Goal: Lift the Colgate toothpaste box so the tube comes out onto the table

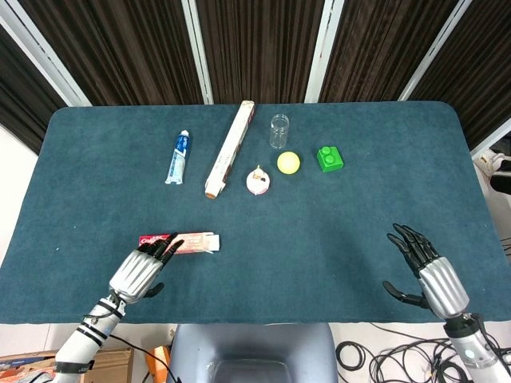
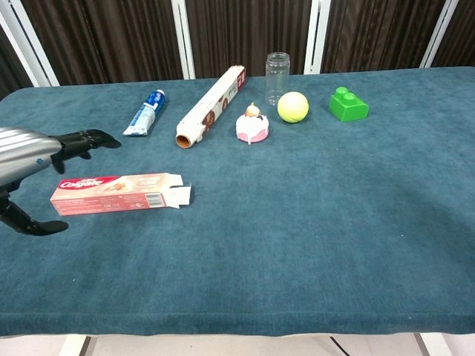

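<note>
The red and white Colgate toothpaste box (image 1: 190, 242) (image 2: 116, 193) lies flat near the table's front left, its open flap end pointing right. My left hand (image 1: 142, 270) (image 2: 35, 157) hovers open over the box's left end, fingers spread, thumb below, holding nothing. My right hand (image 1: 428, 270) is open above the front right of the table, far from the box. A blue and white toothpaste tube (image 1: 178, 157) (image 2: 145, 113) lies farther back on the left.
A long foil roll box (image 1: 230, 148) (image 2: 211, 105), a clear jar (image 1: 279, 130) (image 2: 277, 67), a yellow ball (image 1: 288, 163) (image 2: 292, 107), a green brick (image 1: 330, 158) (image 2: 348, 104) and a small pink and white toy (image 1: 259, 181) (image 2: 251, 124) stand across the back.
</note>
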